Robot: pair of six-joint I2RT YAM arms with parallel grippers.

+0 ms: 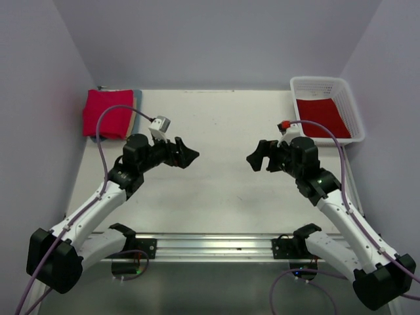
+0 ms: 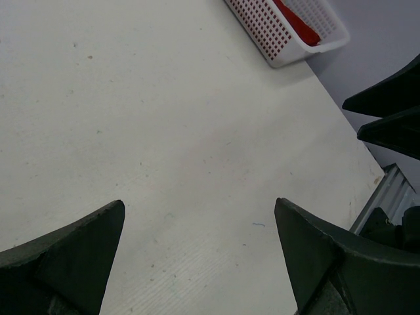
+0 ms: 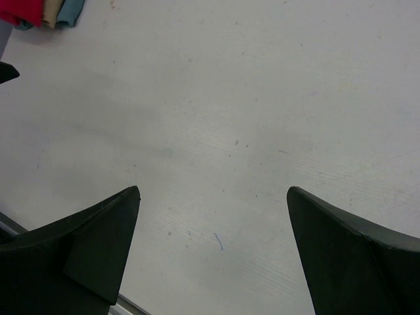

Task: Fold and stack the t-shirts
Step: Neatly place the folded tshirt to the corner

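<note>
Top view: a white table (image 1: 223,125) stands between pale grey walls. A stack of folded t-shirts (image 1: 107,113), red on top, lies at the far left corner. Another red t-shirt (image 1: 321,117) lies in a white lattice basket (image 1: 318,81) at the far right. The left jaws and right jaws face each other over mid-table, spread wide and gripping nothing, well apart from both.

Left wrist view: the jaws are spread, with the basket (image 2: 275,39) far ahead at the upper right.

Right wrist view: the jaws are spread, with the stack's red, tan and blue-grey edges (image 3: 39,12) at the top left.
</note>
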